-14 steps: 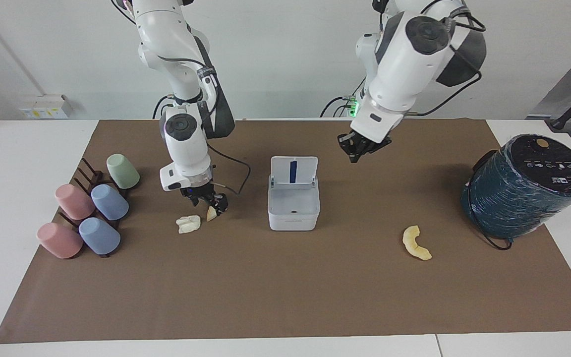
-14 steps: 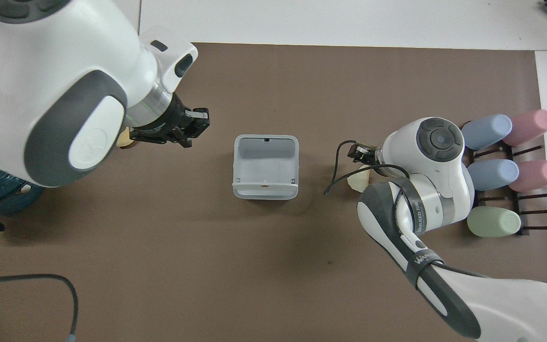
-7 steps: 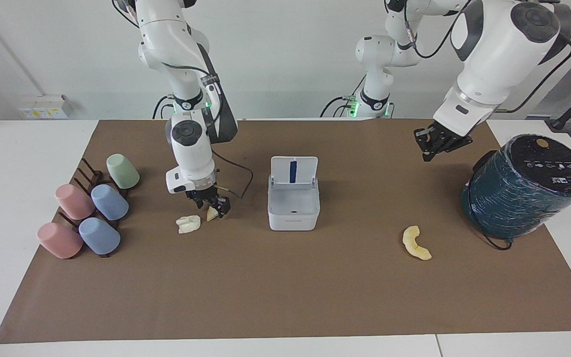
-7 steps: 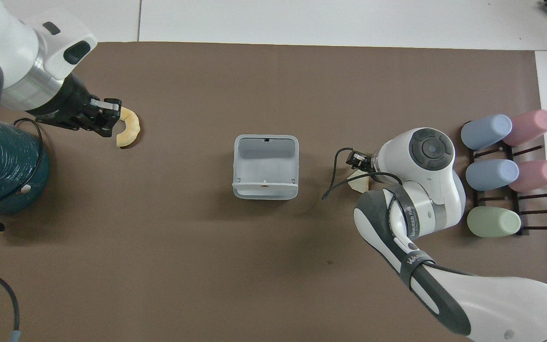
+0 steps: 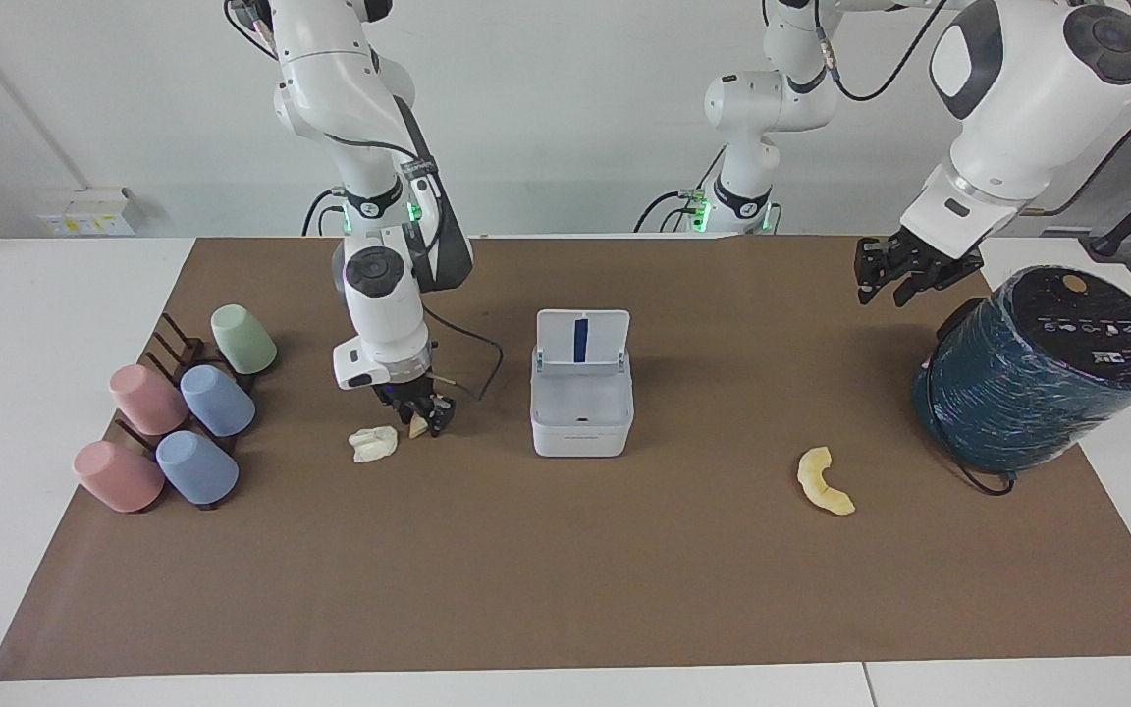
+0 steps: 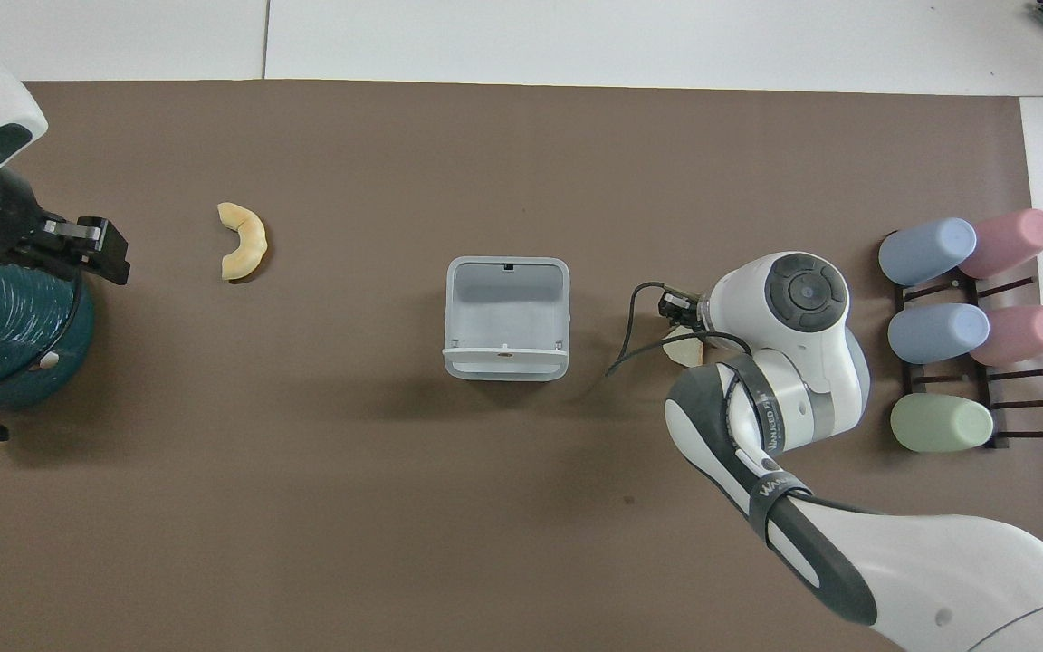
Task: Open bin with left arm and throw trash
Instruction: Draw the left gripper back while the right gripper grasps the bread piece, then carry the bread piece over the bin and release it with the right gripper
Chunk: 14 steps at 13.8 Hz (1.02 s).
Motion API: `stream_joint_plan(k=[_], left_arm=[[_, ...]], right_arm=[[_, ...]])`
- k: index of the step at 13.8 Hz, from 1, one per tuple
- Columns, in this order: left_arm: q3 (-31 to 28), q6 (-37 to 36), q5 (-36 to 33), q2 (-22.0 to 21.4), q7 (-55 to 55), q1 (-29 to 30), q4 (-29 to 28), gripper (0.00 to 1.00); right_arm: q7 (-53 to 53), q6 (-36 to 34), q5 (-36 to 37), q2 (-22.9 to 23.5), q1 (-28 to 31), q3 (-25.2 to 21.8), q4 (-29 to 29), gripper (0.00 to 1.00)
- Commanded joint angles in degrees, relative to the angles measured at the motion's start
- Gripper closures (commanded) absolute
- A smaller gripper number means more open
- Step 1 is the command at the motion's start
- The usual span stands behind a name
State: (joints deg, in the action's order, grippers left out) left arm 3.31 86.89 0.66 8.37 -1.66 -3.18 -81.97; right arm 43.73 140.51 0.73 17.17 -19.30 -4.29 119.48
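Observation:
The white bin (image 5: 580, 417) stands mid-mat with its lid (image 5: 582, 339) up; in the overhead view the bin's rim (image 6: 505, 268) shows an empty inside. My right gripper (image 5: 420, 417) is down at the mat, closing around the pale yellow wedge (image 5: 415, 428), which still rests on the mat. The white wad (image 5: 372, 444) lies beside it. In the overhead view my right wrist covers the wad, and only an edge of the wedge (image 6: 686, 349) shows. The yellow crescent (image 5: 826, 481) (image 6: 243, 240) lies toward the left arm's end. My left gripper (image 5: 894, 290) (image 6: 91, 252) hangs open and empty beside the teal cylinder.
A large dark teal cylinder (image 5: 1037, 368) with a black top stands at the left arm's end of the mat. A dark rack (image 5: 178, 349) with several pastel cups lying on it sits at the right arm's end. A thin cable (image 5: 472, 358) trails from the right wrist.
My left arm swung from beside the bin out to the teal cylinder, and its fingers parted. My right gripper settled lower and began closing around the wedge.

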Motion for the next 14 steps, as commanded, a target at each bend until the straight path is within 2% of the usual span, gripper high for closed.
stream_joint_plan(k=[1, 5, 9, 11, 14], left_arm=[[0.6, 5.6, -1.2, -2.7, -0.7, 0.6, -4.3, 0.00], [0.6, 8.6, -1.1, -2.7, -1.0, 1.3, -4.8, 0.00], [0.6, 9.6, -1.2, -2.7, -1.1, 3.3, -4.8, 0.00], [0.5, 9.7, -1.5, -2.7, -0.7, 3.4, -4.2, 0.00], [0.7, 14.3, -5.1, -2.7, -0.8, 3.4, -4.7, 0.00]], right_arm=[[0.5, 0.8, -0.1, 0.1, -0.1, 0.1, 0.4, 1.00], [-1.1, -1.3, 0.4, -0.1, -0.1, 0.1, -0.6, 1.00], [-2.5, -8.3, 0.2, -3.2, 0.5, 0.1, -6.5, 1.00], [-2.3, -8.8, -0.6, -5.1, 0.6, 0.1, -8.5, 1.00], [-2.2, -8.9, -2.5, -4.9, 0.3, 0.3, -13.3, 1.00]])
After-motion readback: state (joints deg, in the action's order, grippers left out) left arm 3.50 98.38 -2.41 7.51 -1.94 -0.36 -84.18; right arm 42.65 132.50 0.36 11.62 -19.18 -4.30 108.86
